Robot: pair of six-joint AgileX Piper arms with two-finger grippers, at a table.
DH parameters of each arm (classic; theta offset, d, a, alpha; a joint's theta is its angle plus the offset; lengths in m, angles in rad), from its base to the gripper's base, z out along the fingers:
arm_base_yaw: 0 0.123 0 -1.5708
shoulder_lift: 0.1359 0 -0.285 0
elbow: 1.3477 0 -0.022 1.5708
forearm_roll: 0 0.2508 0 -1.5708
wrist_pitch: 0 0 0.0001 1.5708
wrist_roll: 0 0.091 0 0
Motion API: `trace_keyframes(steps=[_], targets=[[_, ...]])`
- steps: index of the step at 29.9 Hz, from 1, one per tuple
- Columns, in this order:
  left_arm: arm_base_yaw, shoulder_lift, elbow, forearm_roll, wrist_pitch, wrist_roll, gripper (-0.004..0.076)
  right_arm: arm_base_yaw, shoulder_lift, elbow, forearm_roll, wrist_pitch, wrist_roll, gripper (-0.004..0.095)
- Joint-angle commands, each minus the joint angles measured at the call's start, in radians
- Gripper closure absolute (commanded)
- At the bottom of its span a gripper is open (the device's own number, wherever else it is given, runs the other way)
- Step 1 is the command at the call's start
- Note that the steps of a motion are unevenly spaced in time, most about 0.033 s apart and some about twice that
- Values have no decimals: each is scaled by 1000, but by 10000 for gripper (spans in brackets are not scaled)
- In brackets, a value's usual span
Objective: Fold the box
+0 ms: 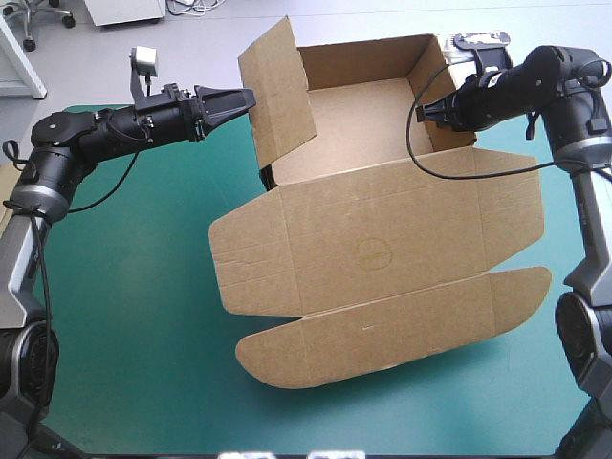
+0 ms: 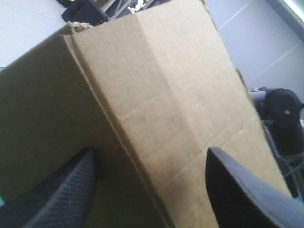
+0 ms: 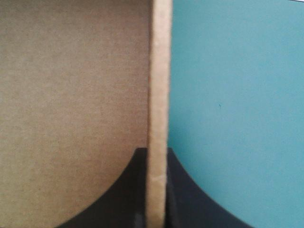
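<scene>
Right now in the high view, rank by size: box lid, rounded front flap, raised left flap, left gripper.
Largest first:
box lid
rounded front flap
raised left flap (standing nearer the camera)
left gripper

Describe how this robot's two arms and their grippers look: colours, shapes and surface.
The left arm and right arm both have rounded black segments toward the wrist, on grey lower links. The left gripper and right gripper each carry two broad black fingers, curved like fins and tapering to a point, with a finely ribbed surface.
</scene>
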Motion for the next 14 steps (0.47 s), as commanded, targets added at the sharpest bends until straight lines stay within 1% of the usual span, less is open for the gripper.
trace_keyframes(steps=[1,6,14], targets=[[-18,-51,-30,35,-76,-71,232,19,-46,-33,10,-75,24,921],[-27,-51,-30,132,-168,-135,232,59,-46,-33,-140,-78,101,919],[-91,-51,-39,315,-274,-212,232,82,-45,-33,-146,-89,165,904]])
